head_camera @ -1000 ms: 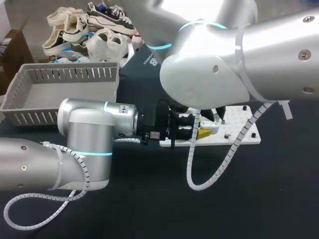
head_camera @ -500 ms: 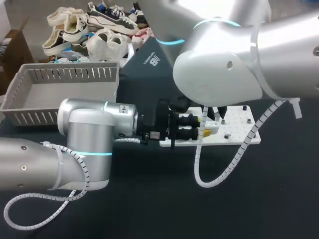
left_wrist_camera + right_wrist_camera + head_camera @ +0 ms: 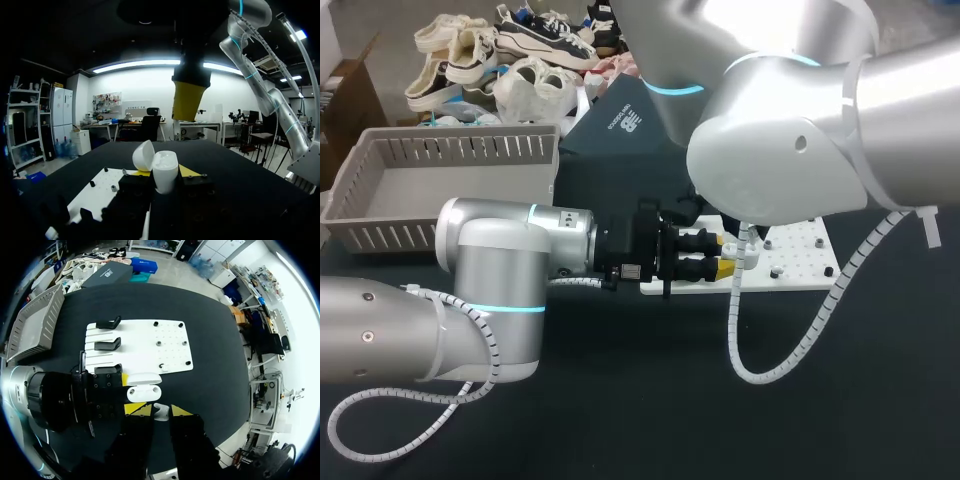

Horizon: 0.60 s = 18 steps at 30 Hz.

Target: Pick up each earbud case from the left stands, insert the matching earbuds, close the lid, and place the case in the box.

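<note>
Black tabletop fills the scene. In the head view the right arm looms overhead, hiding its own gripper and much of the white stand board. The left arm reaches in level. A grey box sits at the left, and a dark carton carries white print. The left gripper clamps the open earbud case beside the board's edge. The right gripper pinches an earbud above it.

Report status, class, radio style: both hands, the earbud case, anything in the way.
Left hand shut on open earbud case. Right hand shut on earbud, above the case. Nothing between them.
</note>
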{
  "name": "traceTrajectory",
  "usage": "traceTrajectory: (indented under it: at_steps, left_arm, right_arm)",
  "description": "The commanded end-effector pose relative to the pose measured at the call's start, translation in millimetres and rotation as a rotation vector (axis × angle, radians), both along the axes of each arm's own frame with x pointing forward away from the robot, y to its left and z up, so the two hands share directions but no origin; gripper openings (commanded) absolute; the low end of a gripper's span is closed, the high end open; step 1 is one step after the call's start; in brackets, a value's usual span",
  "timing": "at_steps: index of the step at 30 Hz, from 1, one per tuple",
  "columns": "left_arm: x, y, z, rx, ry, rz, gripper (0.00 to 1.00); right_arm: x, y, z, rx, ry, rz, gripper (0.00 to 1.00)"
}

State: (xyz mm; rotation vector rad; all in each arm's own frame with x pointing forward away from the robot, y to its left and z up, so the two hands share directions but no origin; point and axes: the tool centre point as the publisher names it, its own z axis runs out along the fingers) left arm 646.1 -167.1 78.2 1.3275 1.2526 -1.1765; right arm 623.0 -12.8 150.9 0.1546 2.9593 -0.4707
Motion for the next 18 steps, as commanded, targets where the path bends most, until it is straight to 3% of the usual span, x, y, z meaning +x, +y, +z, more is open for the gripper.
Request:
traceTrajectory:
  at_steps: [1, 18]
  left_arm:
    - [0.6, -0.2, -1.3, -0.003, -0.001, -0.002, 0.00]
    - [0.6, -0.2, -1.3, -0.003, -0.001, -0.002, 0.00]
  right_arm:
    - [-0.4, -2.0, -4.7, -0.005, -0.015, 0.003, 0.00]
    - [10.8, -1.1, -15.3, -0.034, -0.008, -0.010, 0.00]
